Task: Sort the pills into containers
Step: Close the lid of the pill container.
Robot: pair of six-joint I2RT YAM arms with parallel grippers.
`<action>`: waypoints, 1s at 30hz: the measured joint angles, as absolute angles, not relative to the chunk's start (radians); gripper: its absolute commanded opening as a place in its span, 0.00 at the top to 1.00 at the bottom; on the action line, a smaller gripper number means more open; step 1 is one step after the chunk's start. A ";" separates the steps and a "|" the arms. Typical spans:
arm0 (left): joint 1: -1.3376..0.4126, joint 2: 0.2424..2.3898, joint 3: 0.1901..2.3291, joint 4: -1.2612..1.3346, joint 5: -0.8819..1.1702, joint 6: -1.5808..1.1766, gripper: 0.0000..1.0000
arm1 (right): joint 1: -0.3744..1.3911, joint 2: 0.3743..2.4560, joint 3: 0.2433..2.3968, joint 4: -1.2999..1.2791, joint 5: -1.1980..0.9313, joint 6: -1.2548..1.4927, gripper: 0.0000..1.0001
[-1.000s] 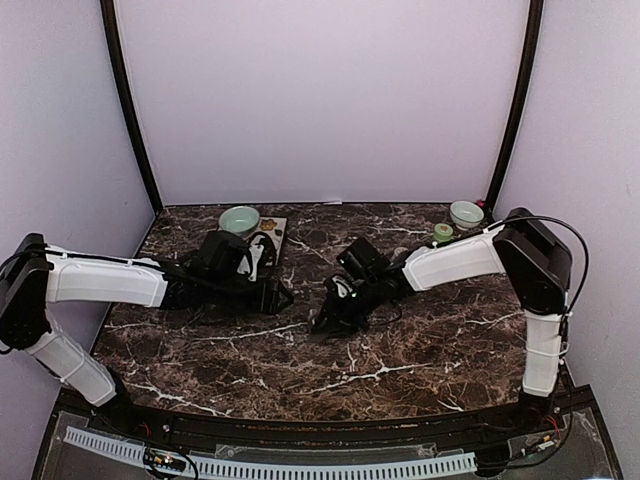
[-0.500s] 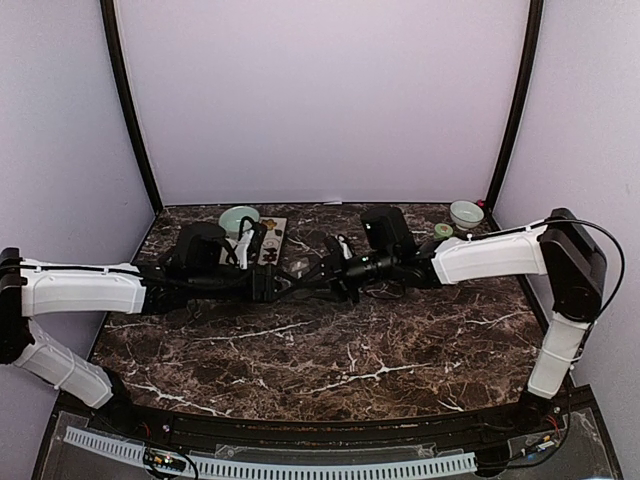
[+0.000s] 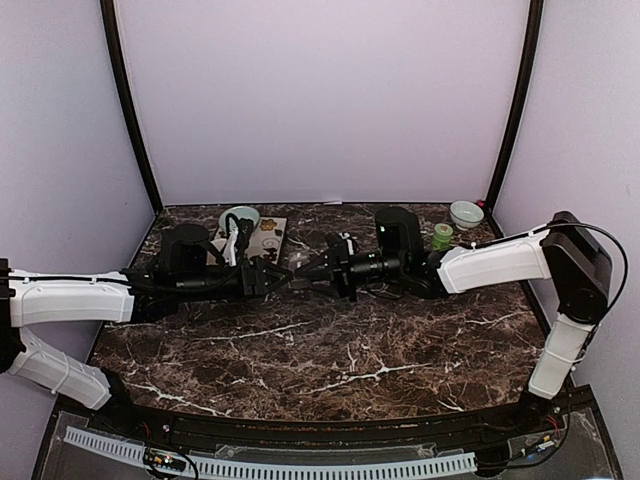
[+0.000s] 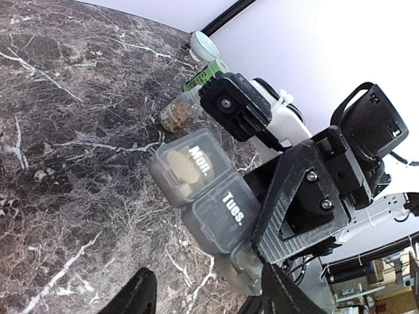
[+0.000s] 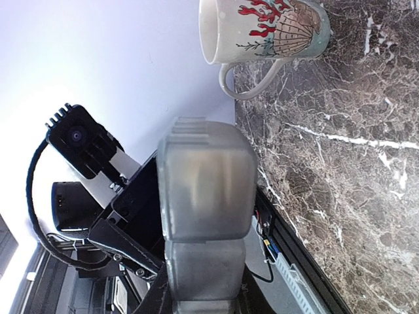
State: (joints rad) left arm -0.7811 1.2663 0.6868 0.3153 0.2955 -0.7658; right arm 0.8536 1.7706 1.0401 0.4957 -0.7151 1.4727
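One dark marbled counter [image 3: 350,360] carries everything. Left arm [image 3: 70,298] and right arm [image 3: 490,265] reach in low from either side. They meet just behind mid-counter, tool to tool.

Right tool [image 3: 318,272]: gripping the containers [image 4: 209,196]. One black finger [image 4: 298,203] lies flat against the strip's side. Strip held off the counter.

Left tool [image 3: 280,280]: fingers spread, standing either side of the strip's near end in the left wrist view. Clear gap on one side. Contact on the other side, cannot tell.

Teal bowl [image 3: 240,217] at back left. Second pale bowl [image 3: 465,212] in the back right corner, with a small green pot [image 3: 442,233] just in front of it.

Mug [image 5: 268,26]: white, coral-and-shell print, handle showing, standing on the counter.

Containers: translucent grey, joined lidded boxes in a row. Two lids read "Mon." and "Tues.", both down. A further box nearer the left tool, label hidden. In the right wrist view the strip is end-on and blurred.

Small clear jar [image 4: 178,112] on the counter beyond the strip, tan-brown contents inside. Upright or tipped, cannot tell.

Pills [image 4: 183,167]: tan rounded shapes showing through the "Mon." lid. Count not readable.
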 measured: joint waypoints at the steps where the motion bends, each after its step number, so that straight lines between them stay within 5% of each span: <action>1: -0.781 1.263 0.684 0.324 0.295 -0.773 0.45 | 0.854 1.770 1.039 0.508 -0.715 1.485 1.00; 22: -0.774 1.263 0.684 0.487 0.334 -0.844 0.71 | 0.851 1.777 1.028 0.709 -0.722 1.684 0.99; 30: -0.753 1.269 0.683 0.531 0.325 -0.860 0.96 | 0.846 1.820 1.027 0.821 -0.719 1.774 1.00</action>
